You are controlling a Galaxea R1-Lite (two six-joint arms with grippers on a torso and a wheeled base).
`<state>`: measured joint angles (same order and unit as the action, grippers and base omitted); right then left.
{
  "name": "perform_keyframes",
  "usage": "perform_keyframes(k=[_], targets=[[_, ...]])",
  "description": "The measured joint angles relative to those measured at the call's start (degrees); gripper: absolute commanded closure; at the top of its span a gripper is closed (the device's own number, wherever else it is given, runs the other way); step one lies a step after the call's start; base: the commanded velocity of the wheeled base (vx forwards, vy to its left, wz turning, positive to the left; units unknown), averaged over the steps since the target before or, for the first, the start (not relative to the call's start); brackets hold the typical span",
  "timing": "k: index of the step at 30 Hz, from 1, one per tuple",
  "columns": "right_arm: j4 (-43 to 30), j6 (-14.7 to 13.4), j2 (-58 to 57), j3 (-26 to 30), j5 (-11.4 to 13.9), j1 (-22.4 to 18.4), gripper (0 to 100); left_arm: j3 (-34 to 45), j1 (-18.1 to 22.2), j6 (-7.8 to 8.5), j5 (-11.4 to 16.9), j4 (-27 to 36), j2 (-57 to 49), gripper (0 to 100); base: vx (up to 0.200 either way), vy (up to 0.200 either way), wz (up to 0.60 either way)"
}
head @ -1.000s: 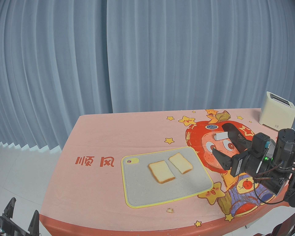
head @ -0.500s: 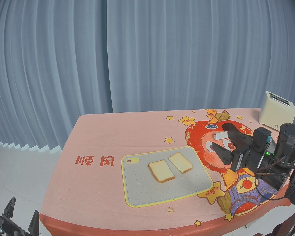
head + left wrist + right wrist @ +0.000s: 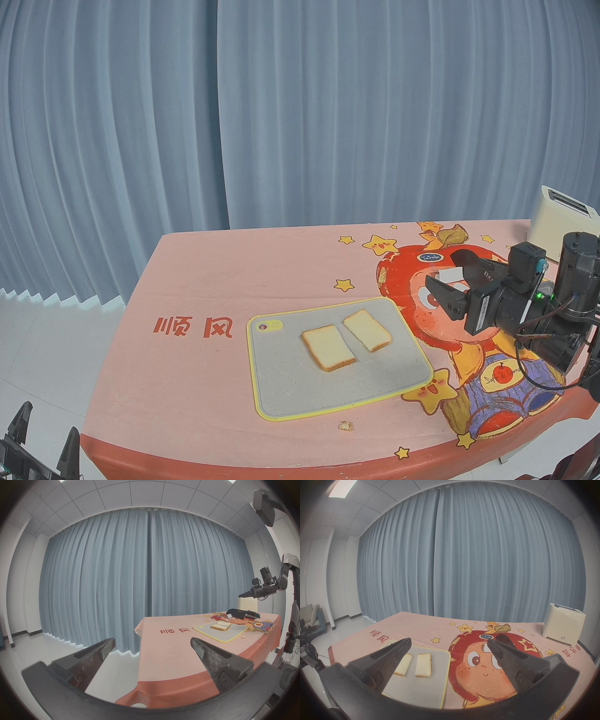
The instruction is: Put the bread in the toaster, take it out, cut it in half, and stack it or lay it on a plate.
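Head view, pink cloth [image 3: 206,275]: draped over the table, printed with a cartoon apple face and stars.
Head view, cutting board [image 3: 281,387]: grey with a yellow rim, flat near the front middle of the table.
Head view, left bread half [image 3: 329,348]: rectangular, pale crumb, tan crust along the edges, flat on the cutting board.
Head view, right bread half [image 3: 367,330]: same look, a little smaller, just beside the left one across a thin gap.
Head view, crumb [image 3: 345,426]: on the cloth just in front of the board.
Head view, toaster [image 3: 562,222]: cream, upright at the far right, well apart from the bread.
Head view, right gripper [image 3: 444,270]: above the apple print, right of the board, fingers spread wide, empty.
Head view, left gripper [image 3: 45,431]: low by the table's left front corner, fingers apart, empty.
Left wrist view, left gripper [image 3: 152,641]: spread wide, holding nothing, off the table's left end.
Left wrist view, bread halves: side by side on the board, left bread half [image 3: 218,627] nearer, thick pale slabs with browned sides.
Left wrist view, right gripper [image 3: 242,595]: high above the far end of the table.
Right wrist view, right gripper [image 3: 449,642]: wide open and empty.
Right wrist view, right bread half [image 3: 424,665]: flat on the board, whole outline clear.
Right wrist view, left bread half [image 3: 403,664]: beyond it, partly behind one finger.
Right wrist view, toaster [image 3: 564,623]: at the table's far corner, slots up.
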<state>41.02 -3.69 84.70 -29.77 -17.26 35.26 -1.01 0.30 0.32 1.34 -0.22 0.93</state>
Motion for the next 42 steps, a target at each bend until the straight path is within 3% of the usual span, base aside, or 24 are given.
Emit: perform_keyframes(k=[13,36,42], targets=[[-7.5,0.0,1.1,-6.6,1.5,-1.7,0,0.0,0.0,0.01,0.0,0.0,0.0,0,0.0,0.0,0.0],[-7.7,0.8,9.2,-12.6,1.9,-4.8,0,0.0,0.0,0.04,0.0,0.0,0.0,0,0.0,0.0,0.0],[-7.7,1.2,9.5,-13.4,4.0,-5.0,0,0.0,0.0,0.01,0.0,0.0,0.0,0,0.0,0.0,0.0]])
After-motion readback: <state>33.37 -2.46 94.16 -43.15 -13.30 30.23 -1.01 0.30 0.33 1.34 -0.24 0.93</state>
